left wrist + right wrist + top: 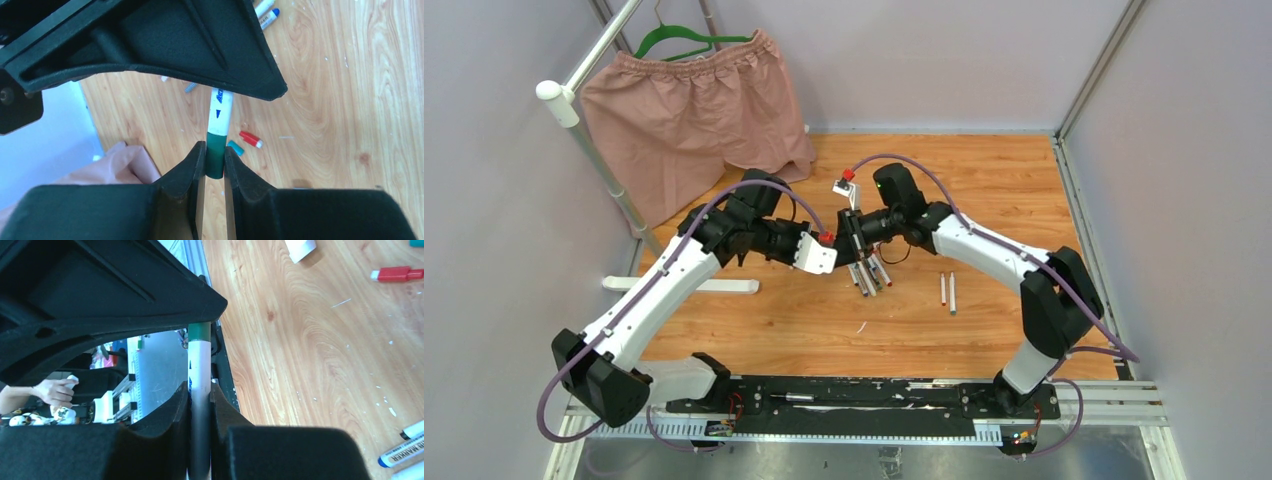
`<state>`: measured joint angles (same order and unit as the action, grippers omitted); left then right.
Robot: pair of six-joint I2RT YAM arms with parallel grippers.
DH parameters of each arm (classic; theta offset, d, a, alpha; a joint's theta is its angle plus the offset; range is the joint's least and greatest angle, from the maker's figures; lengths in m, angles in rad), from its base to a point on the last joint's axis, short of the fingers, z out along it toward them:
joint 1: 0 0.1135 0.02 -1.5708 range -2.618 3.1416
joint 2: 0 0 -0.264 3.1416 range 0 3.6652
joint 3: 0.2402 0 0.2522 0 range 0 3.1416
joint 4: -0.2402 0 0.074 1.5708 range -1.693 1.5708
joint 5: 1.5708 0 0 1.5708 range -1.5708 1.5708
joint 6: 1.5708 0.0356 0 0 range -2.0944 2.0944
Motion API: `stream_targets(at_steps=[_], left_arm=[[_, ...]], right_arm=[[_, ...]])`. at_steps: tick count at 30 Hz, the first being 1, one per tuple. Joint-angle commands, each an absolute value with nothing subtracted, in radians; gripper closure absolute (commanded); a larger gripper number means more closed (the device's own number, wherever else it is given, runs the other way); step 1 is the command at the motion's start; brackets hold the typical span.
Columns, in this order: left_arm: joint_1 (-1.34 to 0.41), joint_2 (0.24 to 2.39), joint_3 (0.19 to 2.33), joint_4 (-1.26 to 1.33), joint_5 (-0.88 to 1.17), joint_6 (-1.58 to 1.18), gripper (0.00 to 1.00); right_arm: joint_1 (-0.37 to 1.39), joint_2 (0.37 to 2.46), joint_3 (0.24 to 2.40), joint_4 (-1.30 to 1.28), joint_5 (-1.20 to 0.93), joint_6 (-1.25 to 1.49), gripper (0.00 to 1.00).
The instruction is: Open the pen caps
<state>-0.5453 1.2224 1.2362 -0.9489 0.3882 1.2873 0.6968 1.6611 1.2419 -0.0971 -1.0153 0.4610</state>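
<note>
A pen with a white barrel [220, 112] and a green pen cap [215, 157] is held in the air between my two grippers. In the left wrist view my left gripper [215, 150] is shut on the green cap. My right gripper [200, 390] is shut on the white barrel [199, 365], and the green cap [199, 331] shows at the barrel's far end. In the top view the two grippers [836, 246] meet tip to tip above the middle of the wooden floor. A loose red cap [250, 139] and a teal cap [235, 147] lie on the wood below.
A bundle of pens [869, 275] lies just under the grippers, and two more pens [947, 291] lie to the right. A red cap [848, 174] sits further back. A white bar [679, 285] lies at the left, with pink shorts [694, 110] hanging behind it.
</note>
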Motion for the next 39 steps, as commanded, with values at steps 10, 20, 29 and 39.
stream_targets(at_steps=[10, 20, 29, 39], left_arm=[[-0.32, 1.263, 1.225, -0.943, 0.167, 1.338, 1.0], [-0.387, 1.377, 1.13, -0.865, 0.24, 1.073, 1.0], [-0.428, 1.499, 1.003, -0.682, 0.214, 0.914, 1.0], [-0.45, 1.561, 0.894, -0.579, 0.176, 0.889, 0.95]], right_arm=[[0.644, 1.408, 1.041, -0.327, -1.0, 0.348, 1.0], [0.63, 1.342, 0.919, -0.477, 0.034, 0.375, 1.0], [0.63, 1.405, 0.822, -0.383, 0.251, 0.418, 1.0], [0.63, 1.478, 0.761, -0.312, 0.288, 0.434, 0.81]])
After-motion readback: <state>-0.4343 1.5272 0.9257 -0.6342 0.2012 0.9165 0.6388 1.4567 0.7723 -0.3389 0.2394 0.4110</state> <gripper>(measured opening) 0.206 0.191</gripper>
